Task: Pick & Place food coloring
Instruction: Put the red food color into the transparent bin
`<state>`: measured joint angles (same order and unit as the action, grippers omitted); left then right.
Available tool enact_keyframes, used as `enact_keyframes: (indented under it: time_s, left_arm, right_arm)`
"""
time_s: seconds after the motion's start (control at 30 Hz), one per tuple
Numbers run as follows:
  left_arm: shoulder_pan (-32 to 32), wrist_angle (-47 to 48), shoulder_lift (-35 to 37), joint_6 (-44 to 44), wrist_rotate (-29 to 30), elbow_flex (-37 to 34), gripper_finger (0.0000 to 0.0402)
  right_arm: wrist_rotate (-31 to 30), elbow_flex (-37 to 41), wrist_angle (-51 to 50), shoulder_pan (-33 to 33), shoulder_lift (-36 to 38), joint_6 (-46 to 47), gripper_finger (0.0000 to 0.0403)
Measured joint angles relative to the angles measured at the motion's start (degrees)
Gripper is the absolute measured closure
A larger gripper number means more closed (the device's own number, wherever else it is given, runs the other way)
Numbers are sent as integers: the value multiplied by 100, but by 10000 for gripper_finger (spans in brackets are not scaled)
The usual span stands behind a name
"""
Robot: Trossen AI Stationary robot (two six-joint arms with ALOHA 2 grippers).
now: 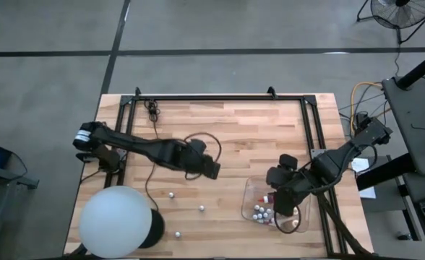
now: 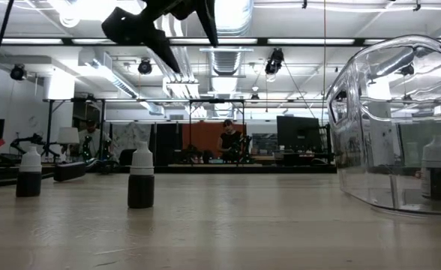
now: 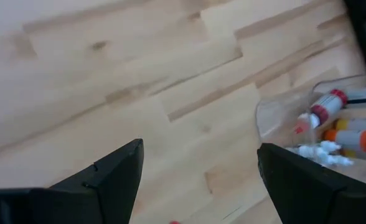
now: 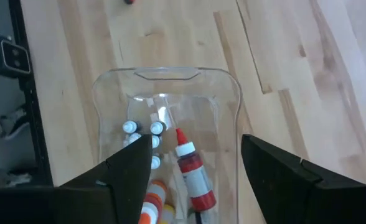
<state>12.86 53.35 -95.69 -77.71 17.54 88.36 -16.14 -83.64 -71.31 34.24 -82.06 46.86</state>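
Bottles of food coloring, tiny with whitish or orange bodies and white or red caps, lie heaped in the clear shallow plastic tray point(image 1: 250, 189) directly beneath the right gripper point(image 1: 285, 209). Its two dark fingers point(image 4: 130, 171) stand spread apart over the tray with nothing between them. Between and below those fingers lies a red-filled bottle with a pointed red cap point(image 4: 192, 171); white-capped bottles point(image 4: 131, 127) cluster just beside the one finger, and orange-bodied ones point(image 4: 153, 202) lie nearer the wrist.

The left gripper point(image 1: 211, 167) hangs above bare wooden table point(image 1: 234, 130), well apart from the right one, its fingers point(image 3: 117, 171) wide and empty. Off to one side of it the tray's rim shows, with red-capped and orange bottles point(image 3: 329, 106) inside.

Three small white-capped bottles point(image 1: 202, 209) stand loose on the wood, short of the left gripper and toward the big white ball point(image 1: 115, 220). In the low view two of them, dark-bodied point(image 2: 141, 178), stand upright under that arm.
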Motion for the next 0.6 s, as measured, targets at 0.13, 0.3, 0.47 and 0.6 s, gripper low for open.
enact_keyframes:
  time_s: [0.13,0.3,0.47,0.6]
  left_arm:
    - [306,-156,-264,-342,280,-2,117]
    - [605,-335,-471,-425,711,-2,117]
    - [684,-384,-564,-349,796,-2,117]
    - [604,-393,-584,552,372,-14,117]
  right_arm:
    - [37,2,2,0,-9,-176,165]
    - [120,4,15,0,-17,-325,161]
    - [122,4,33,0,-17,-339,162]
    - [127,4,66,0,-17,-339,167]
